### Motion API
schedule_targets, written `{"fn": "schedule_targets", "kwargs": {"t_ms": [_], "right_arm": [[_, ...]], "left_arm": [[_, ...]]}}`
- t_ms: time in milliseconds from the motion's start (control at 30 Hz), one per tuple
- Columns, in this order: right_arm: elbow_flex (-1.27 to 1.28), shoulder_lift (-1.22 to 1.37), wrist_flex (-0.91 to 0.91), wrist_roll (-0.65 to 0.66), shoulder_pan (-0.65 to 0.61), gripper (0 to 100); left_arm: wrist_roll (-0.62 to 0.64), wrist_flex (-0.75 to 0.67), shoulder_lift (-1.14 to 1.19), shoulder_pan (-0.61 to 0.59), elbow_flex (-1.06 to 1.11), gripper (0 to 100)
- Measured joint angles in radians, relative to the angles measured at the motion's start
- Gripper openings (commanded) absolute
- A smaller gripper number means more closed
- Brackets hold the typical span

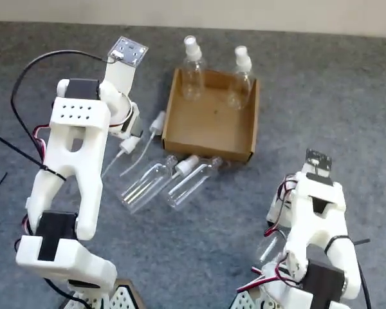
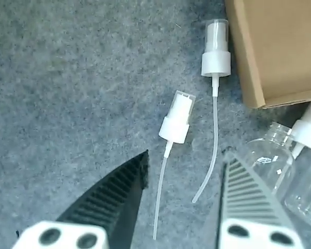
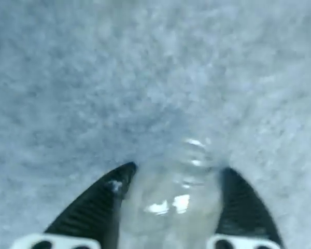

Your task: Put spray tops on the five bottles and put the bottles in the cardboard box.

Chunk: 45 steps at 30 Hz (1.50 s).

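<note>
Cardboard box (image 1: 212,122): shallow, open, two capped clear bottles (image 1: 193,71) (image 1: 240,80) standing inside. Just before it, lying: two uncapped bottles (image 1: 145,187), a loose spray top between them. Two more loose spray tops (image 2: 176,122) (image 2: 216,54) beside the box. Fifth bottle (image 3: 171,210) clamped in right gripper (image 3: 173,174).

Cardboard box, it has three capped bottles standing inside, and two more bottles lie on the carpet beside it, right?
Not three: the high view shows two standing in the cardboard box, a first capped bottle and a second capped bottle. Two more, a lying bottle and another lying bottle, do lie on the carpet beside it.
</note>
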Motion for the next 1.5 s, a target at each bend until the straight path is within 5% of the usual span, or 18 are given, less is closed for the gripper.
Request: {"fn": "schedule_targets", "kwargs": {"t_ms": [200, 367, 767, 1033, 1367, 1500], "right_arm": [[-0.103, 0.020, 0.026, 0.186, 0.041, 0.3], [-0.437, 0.103, 0.178, 0.308, 0.092, 0.3], [-1.274, 0.776, 0.371, 0.680, 0.121, 0.5], [-1.470, 0.953, 0.423, 0.744, 0.123, 17.7], [-1.521, 0.953, 0.466, 0.720, 0.123, 19.0], [-1.550, 0.953, 0.575, 0.718, 0.123, 27.1]], "left_arm": [[0.000, 0.002, 0.000, 0.000, 0.000, 21], [0.000, 0.002, 0.000, 0.000, 0.000, 21], [0.000, 0.002, 0.000, 0.000, 0.000, 21], [0.000, 0.002, 0.000, 0.000, 0.000, 21], [0.000, 0.002, 0.000, 0.000, 0.000, 21], [0.000, 0.002, 0.000, 0.000, 0.000, 21]]}}
